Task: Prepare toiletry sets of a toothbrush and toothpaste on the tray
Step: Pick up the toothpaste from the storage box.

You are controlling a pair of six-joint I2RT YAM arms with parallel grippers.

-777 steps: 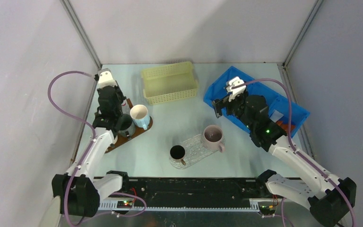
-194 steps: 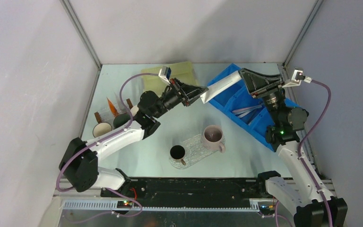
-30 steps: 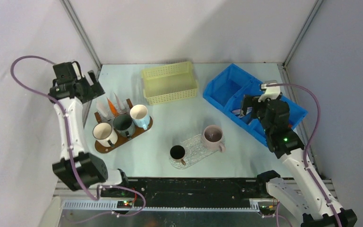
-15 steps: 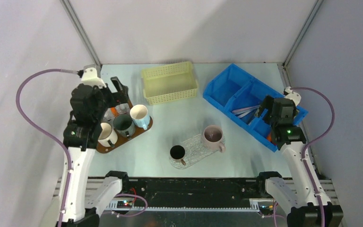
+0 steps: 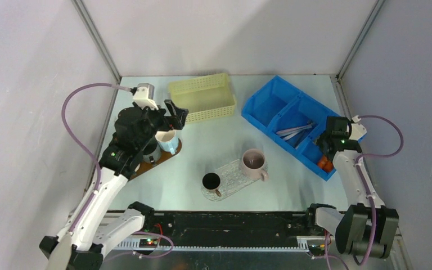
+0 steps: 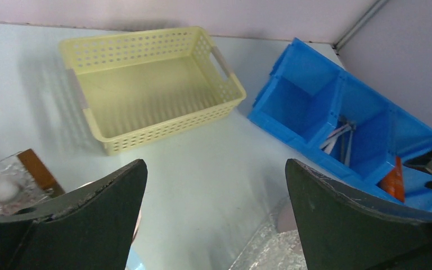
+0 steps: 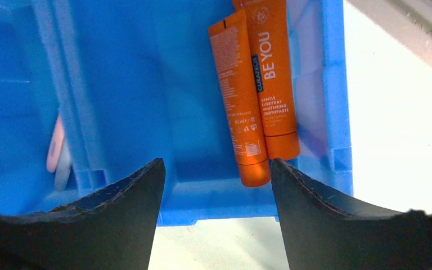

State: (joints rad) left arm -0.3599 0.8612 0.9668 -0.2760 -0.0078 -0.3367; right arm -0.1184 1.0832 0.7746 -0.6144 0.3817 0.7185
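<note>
Two orange toothpaste tubes [image 7: 242, 107] lie side by side in the near-right compartment of the blue bin [image 5: 270, 104]. My right gripper [image 7: 216, 164] hovers open just short of their caps, with nothing between its fingers; from above it [image 5: 327, 151] hangs over that compartment. Pale toothbrushes [image 5: 295, 132] lie in the middle compartment, and one pink handle [image 7: 54, 149] shows beyond the divider. My left gripper [image 6: 215, 164] is wide open and empty, above the wooden tray [image 5: 158, 160], which it largely hides. A clear glass tray [image 5: 233, 181] sits mid-table.
A yellow perforated basket [image 5: 202, 98] stands at the back centre. A pink mug [image 5: 253, 161] and a black mug [image 5: 211, 181] stand on the glass tray. A white-and-blue mug [image 5: 167, 139] stands on the wooden tray. Frame posts rise at the back corners.
My left arm swung from the far left wall across the wooden tray toward the middle. My right gripper shifted from the toothbrush compartment to the tube compartment, and its jaws narrowed somewhat.
</note>
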